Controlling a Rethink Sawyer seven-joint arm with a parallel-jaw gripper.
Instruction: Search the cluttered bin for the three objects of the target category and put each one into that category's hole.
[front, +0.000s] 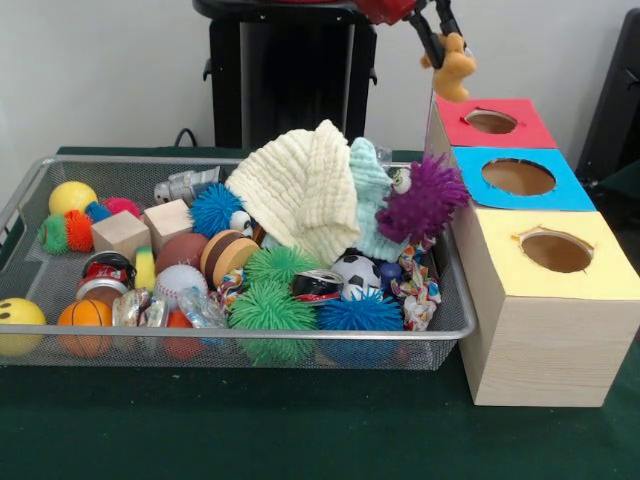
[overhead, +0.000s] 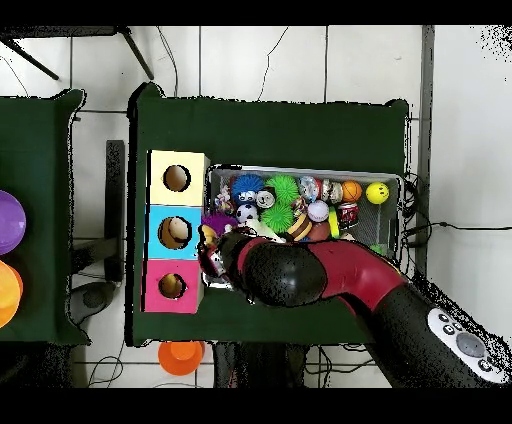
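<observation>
Dark green cloth (front: 300, 430) covers the table; pale wall behind, tiled floor (overhead: 260, 60) around it. Wire bin (front: 250, 335) is heaped with balls, spiky toys and a cream cloth (front: 300, 185) hiding whatever lies beneath. Arm cut off at top edge. Gripper (front: 440, 35) fingers pinch a small orange plush toy (front: 453, 68), hanging above the bin's edge, clear of the box.

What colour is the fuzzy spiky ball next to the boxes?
Purple. The fuzzy spiky purple ball at the wire bin's end shows best in the front view.
</observation>
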